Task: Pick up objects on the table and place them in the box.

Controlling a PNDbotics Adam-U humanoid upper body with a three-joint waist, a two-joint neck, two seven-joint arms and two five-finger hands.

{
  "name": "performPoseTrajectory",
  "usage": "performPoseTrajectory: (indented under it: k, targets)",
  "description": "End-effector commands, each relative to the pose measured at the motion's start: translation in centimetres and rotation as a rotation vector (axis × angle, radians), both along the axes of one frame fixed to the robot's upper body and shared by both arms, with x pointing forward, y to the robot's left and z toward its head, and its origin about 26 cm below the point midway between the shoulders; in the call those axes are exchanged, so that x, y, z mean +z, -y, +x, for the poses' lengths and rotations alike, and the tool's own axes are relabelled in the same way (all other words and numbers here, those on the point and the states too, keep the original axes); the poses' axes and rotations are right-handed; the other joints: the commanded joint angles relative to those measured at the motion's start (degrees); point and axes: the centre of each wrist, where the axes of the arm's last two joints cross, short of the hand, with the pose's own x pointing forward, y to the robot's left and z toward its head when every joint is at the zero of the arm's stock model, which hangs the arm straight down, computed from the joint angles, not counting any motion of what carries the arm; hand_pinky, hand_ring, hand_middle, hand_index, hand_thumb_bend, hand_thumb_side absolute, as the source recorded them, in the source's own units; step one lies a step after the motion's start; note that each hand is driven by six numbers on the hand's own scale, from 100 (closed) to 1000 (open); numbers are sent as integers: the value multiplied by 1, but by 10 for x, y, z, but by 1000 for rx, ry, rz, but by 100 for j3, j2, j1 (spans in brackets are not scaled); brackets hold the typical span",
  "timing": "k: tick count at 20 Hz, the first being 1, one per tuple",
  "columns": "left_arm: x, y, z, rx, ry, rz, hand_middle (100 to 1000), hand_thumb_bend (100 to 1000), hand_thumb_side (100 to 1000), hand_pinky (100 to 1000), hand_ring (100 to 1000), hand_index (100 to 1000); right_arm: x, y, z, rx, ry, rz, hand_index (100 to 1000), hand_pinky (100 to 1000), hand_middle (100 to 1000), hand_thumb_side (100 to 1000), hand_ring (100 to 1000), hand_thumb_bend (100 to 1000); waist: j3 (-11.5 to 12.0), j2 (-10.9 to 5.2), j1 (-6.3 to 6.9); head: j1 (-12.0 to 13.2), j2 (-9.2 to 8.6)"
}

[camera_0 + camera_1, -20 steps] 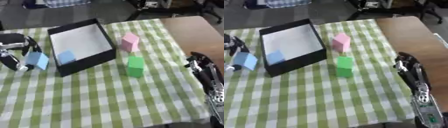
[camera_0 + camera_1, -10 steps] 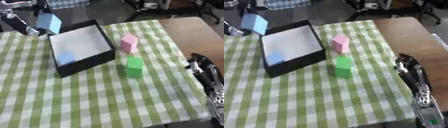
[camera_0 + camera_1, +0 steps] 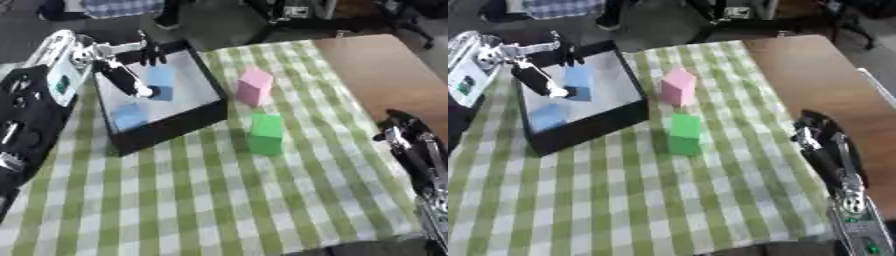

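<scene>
We find the left hand [image 3: 131,75] over the black box [image 3: 175,125], its fingers [image 3: 150,52] spread above a light blue block [image 3: 162,82] inside the box; whether they touch it we cannot tell. A second blue block [image 3: 131,116] lies in the box's near corner. On the checked worktop [image 3: 219,200] the pink block [image 3: 255,86] stands just right of the box, the green block [image 3: 265,134] nearer than the pink; the right hand [image 3: 824,145] rests well right of the box, fingers relaxed.

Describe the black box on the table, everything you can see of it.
The black box is a shallow, open-topped tray with dark walls and a pale floor, seemingly of card or plastic. It sits askew on the green checked tablecloth, toward the far left. Two light blue blocks are inside: one lies near the front wall, the other is farther back, under the left hand, whose fingers reach over the box.
</scene>
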Motion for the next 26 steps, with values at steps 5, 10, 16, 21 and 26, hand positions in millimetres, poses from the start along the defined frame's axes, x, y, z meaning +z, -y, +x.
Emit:
performPoseTrajectory:
  k: [5,10,16,21,26]
  targets:
    - [2,-4,2,121,131,-22,800,582,884,802,768,918,7,2,3,6,22,-8,805,832,611,560,552,100,58,-65,-107,-16,-12]
    - [23,-42,-3,137,285,-116,725,390,875,758,691,913,24,14,9,-1,61,-74,810,835,613,513,553,100,177,-95,-130,-79,-12]
    - [38,-113,-25,149,451,-263,630,245,828,704,606,888,80,29,34,56,172,-307,825,844,632,380,566,100,334,-163,-161,-121,-12]
    - [22,-139,-48,187,529,-406,601,193,859,679,580,881,121,29,61,184,219,-548,861,855,691,310,608,100,618,-138,-166,-222,-12]
    - [-11,-126,-68,241,540,-592,583,169,899,665,564,877,148,32,85,309,206,-795,909,872,769,292,685,100,1012,-77,-79,-424,-12]
